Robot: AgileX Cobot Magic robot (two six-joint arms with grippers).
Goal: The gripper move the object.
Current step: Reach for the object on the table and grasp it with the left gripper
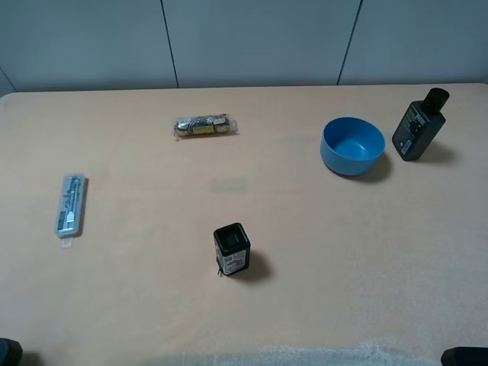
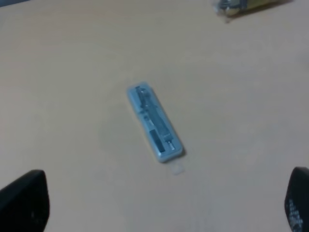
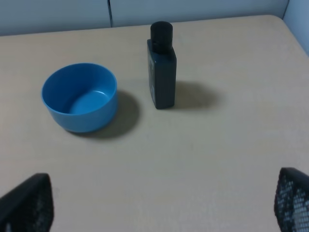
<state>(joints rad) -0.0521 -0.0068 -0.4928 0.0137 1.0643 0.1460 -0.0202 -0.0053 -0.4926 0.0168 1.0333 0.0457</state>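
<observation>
Left gripper [image 2: 166, 195], at near table edge: fingers wide apart, holding nothing. Right gripper [image 3: 164, 195]: the same.

Object [image 1: 232, 249]: small black box, upright on tan table [image 1: 137, 305], front centre. It is ahead of and between both arms, roughly equally far from each, and shows in neither wrist view.

Beyond: blister pack [image 1: 70, 204] left; wrapped packet [image 1: 204, 126] mid; blue bowl [image 1: 352, 145] and dark bottle [image 1: 418, 126] far right.

Grey panelled wall [image 1: 252, 38] behind.
</observation>
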